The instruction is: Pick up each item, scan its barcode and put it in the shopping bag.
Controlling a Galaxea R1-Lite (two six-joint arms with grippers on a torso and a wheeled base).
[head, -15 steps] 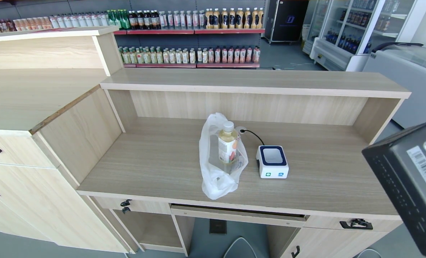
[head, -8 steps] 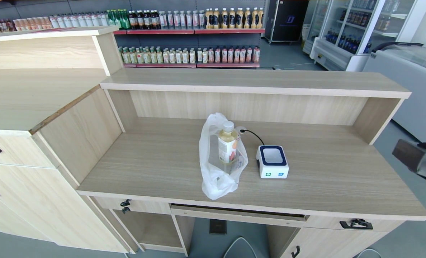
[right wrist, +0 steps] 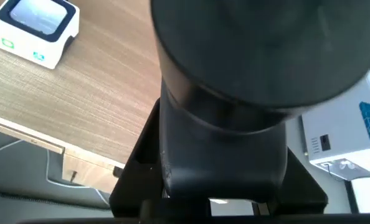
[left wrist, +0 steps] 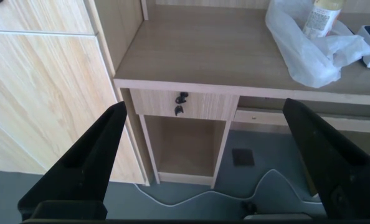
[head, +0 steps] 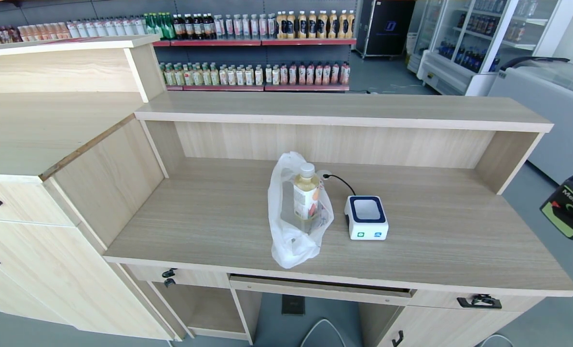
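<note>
Our right gripper (right wrist: 221, 186) clamps a dark bottle (right wrist: 260, 56) (by the counter's (head: 436, 241) right end); our left gripper (left wrist: 205, 107) gapes wide, empty.

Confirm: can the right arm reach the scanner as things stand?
Probably yes. The right hand, holding a dark item, sits off the right end of the countertop, and only bare surface lies between it and the scanner.
</note>
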